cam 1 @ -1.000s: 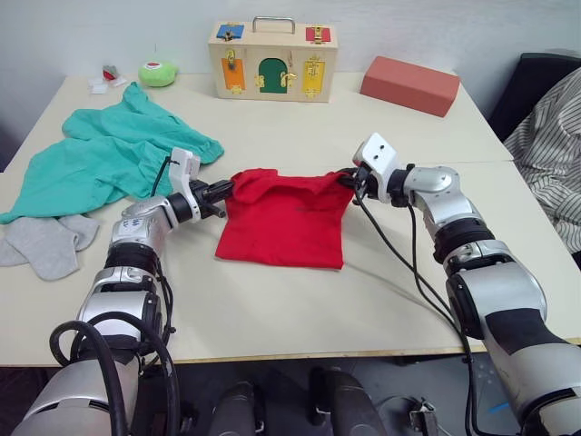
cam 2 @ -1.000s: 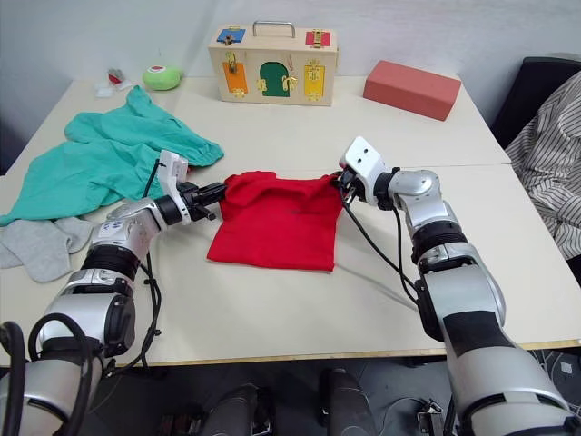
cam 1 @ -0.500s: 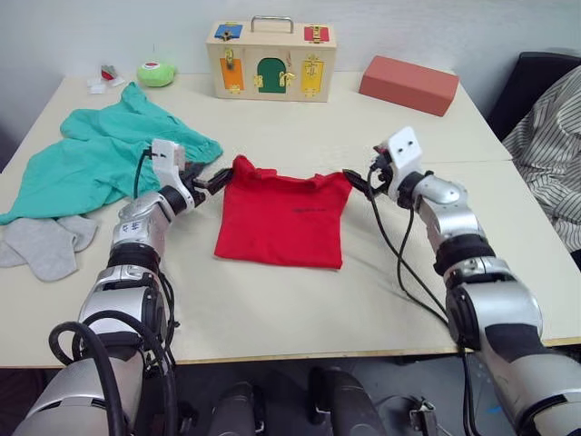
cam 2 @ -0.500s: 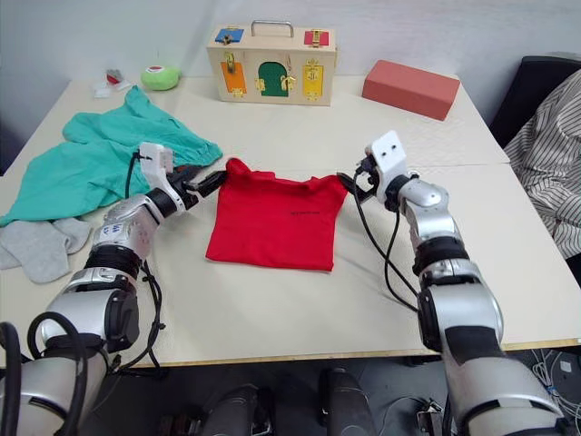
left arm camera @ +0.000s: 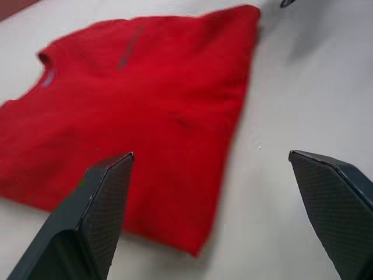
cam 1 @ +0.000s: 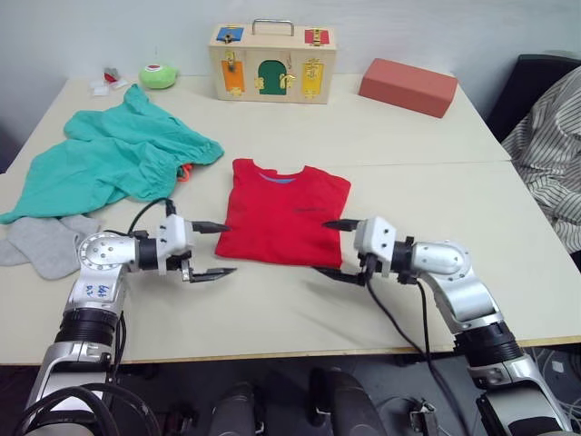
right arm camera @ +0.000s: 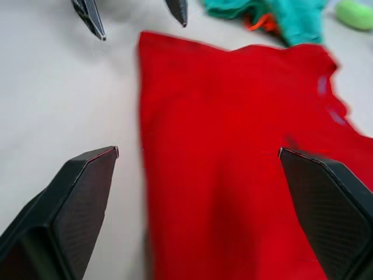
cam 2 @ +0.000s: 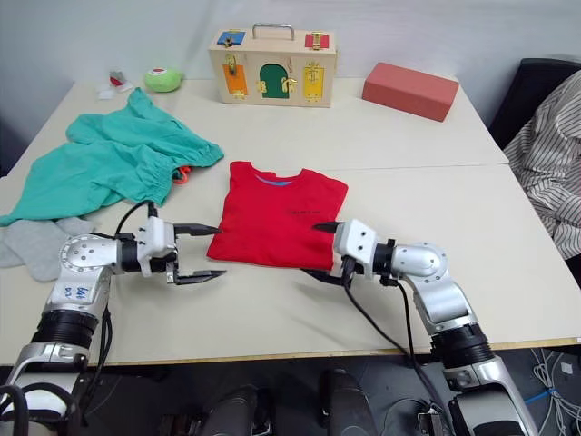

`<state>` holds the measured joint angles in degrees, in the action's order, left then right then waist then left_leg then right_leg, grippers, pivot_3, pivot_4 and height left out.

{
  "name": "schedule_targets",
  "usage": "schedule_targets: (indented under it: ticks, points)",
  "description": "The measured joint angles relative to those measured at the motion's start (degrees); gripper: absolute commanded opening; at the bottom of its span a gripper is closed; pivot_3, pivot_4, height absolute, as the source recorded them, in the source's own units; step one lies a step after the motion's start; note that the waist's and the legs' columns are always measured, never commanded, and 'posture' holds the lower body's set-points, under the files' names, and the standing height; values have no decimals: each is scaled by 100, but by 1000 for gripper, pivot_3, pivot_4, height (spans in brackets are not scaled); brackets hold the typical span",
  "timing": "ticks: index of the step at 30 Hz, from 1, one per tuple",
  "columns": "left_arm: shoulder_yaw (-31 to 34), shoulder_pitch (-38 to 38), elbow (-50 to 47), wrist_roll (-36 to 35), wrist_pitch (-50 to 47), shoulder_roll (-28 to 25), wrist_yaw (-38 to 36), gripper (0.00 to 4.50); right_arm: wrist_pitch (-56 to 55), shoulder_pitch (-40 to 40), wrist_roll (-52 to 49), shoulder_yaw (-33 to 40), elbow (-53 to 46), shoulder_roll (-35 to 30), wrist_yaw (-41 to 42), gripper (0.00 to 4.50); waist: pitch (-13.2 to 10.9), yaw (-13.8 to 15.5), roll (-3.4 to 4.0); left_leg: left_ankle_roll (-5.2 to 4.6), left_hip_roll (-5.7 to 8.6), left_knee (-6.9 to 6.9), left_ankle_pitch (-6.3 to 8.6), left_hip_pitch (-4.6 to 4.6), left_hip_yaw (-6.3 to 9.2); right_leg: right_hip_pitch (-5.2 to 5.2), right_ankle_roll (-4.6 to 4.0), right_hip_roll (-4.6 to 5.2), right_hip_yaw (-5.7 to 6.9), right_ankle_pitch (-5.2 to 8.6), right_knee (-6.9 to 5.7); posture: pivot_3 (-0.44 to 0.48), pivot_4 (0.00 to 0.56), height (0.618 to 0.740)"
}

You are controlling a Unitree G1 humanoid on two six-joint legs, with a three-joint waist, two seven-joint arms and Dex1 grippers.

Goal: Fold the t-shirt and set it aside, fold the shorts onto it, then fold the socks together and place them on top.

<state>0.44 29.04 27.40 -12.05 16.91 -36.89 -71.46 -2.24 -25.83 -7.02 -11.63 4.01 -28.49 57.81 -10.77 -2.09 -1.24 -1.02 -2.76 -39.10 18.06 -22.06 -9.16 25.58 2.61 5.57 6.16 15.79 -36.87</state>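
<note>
Left eye view shows the t-shirt (cam 1: 285,213) lying flat and folded on the table (cam 1: 381,136), collar away from the robot, no longer pinched at its far corners as it was half a second ago. Both arms have dropped back to the near edge. The left claw (cam 1: 213,249) gapes wide and empty just left of the shirt's near corner. The right claw (cam 1: 334,249) is equally spread and empty, its upper finger over the shirt's right edge. The shorts (cam 1: 109,159) lie beyond the left claw, the socks (cam 1: 45,243) well to its left. A wooden box (cam 1: 272,62) and a red block (cam 1: 408,86) sit far beyond both claws.
</note>
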Motion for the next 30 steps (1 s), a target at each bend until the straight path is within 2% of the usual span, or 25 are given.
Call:
schedule_targets:
  ticks: [4,7,14,19,20,25,30]
  points:
    - [-182,42,110,483,249,98,497,4500,-128,8,402,-192,121,89,-311,3544,0,65,0,-1,1,0,-1,-3,6,0,0,2,4,0,1,0,150,740]
    - [-350,196,298,746,544,108,626,3928,-372,9,681,-283,362,94,-450,2510,1,65,-1,-2,1,0,-1,-2,5,-2,0,1,8,0,2,0,150,740]
    - [-563,436,727,960,876,206,884,1737,-909,63,913,-404,692,36,-471,35,2,61,-2,-10,3,-1,-6,11,4,-12,0,3,6,0,-4,0,150,740]
    - [-610,192,405,826,720,140,687,159,-1063,295,851,-363,546,-83,-461,0,2,53,-2,-7,-2,0,-4,12,4,-12,0,1,4,0,-3,0,150,740]
    - [-610,84,251,767,670,94,631,29,-1084,355,825,-359,487,-130,-447,0,2,53,-2,-7,-3,0,-4,12,4,-12,0,1,4,0,-3,0,150,740]
    - [-598,-1089,-1543,345,-32,-265,415,29,-1132,1046,532,-211,-173,-530,-267,0,3,49,0,-5,-7,10,5,8,5,-13,0,-2,2,1,4,0,150,740]
    - [-438,-2103,-2884,99,-762,-525,615,29,-1028,2077,298,-71,-1083,-859,-251,0,3,63,0,-13,-6,9,13,10,13,-18,-1,3,4,1,26,0,150,740]
